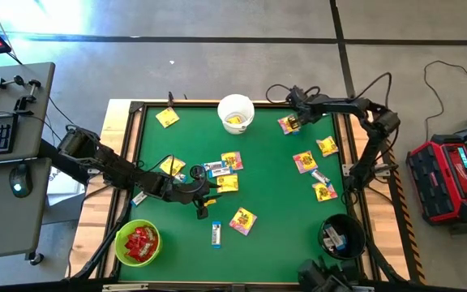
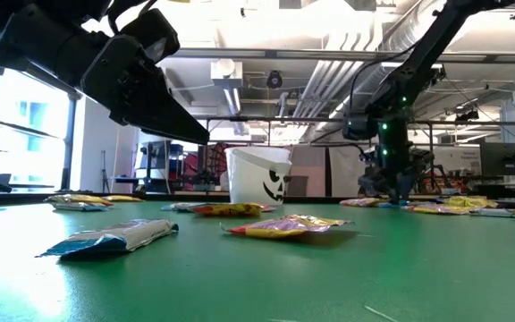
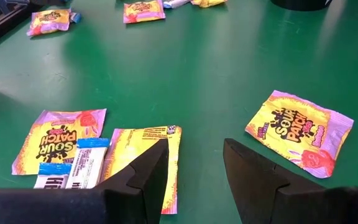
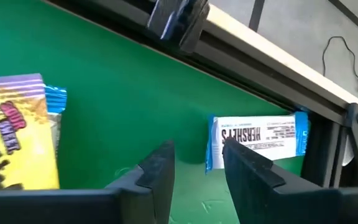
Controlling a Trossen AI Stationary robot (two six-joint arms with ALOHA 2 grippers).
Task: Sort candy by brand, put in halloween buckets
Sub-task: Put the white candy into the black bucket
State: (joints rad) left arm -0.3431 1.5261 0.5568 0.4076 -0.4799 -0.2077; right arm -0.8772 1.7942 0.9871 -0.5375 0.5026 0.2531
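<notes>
I have the left gripper [image 1: 207, 197] low over the middle of the green table [image 1: 274, 186], fingers spread apart and holding nothing. Through its wrist camera, a yellow packet [image 3: 146, 163] lies face down right under and just ahead of one finger, its long axis running along my line of reach. Touching that packet on its outer side is a white-and-blue bar [image 3: 73, 165], resting partly on a second yellow packet [image 3: 58, 138]. A third yellow packet [image 3: 300, 131] sits off the other finger, apart from the jaws and turned at an angle.

The face-down packet is the nearest piece, so I judge it is the next pick. The catch is that it is offset to one finger and not centred in the gap; I would need to shift sideways toward it before closing, and keep clear of the bar beside it.

The right gripper [image 1: 291, 123] is near the far right corner of the table, fingers parted and empty as far as I can tell. Just ahead of its fingertips a second white-and-blue bar [image 4: 258, 138] lies against the table's edge rail [image 4: 272, 59], its long axis crosswise to the jaws.

The white bucket [image 1: 236, 113] at the far edge already holds yellow, the green bucket [image 1: 137, 244] red, the black bucket [image 1: 341, 236] bars. For the central cluster, the left arm is clearly nearer.
</notes>
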